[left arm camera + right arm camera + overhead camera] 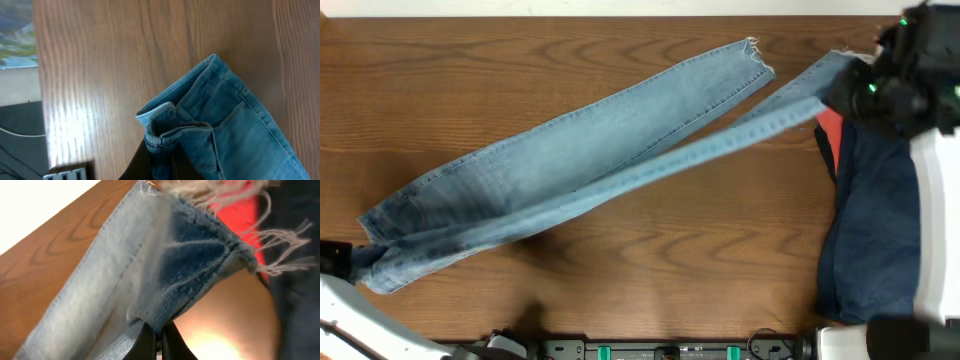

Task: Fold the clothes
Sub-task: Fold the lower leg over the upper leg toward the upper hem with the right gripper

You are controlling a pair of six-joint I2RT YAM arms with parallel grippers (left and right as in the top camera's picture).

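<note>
The light-blue jeans [590, 165] lie stretched across the table, waist at the lower left, legs running to the upper right. One leg lies flat with its frayed hem [756, 52] at the top. The other leg is lifted taut toward my right gripper [855, 85], which is shut on it near its frayed hem [235, 250]; the jaws [161, 339] pinch the denim. My left gripper [355, 262] is shut on the waistband [162, 131] at the table's left front; its fingers [165, 167] clamp the bunched denim.
A dark navy garment [870, 220] lies at the right side of the table with a red-orange garment [828, 128] peeking out beside it, also in the right wrist view [235, 215]. The table's front edge holds a black rail [670, 350].
</note>
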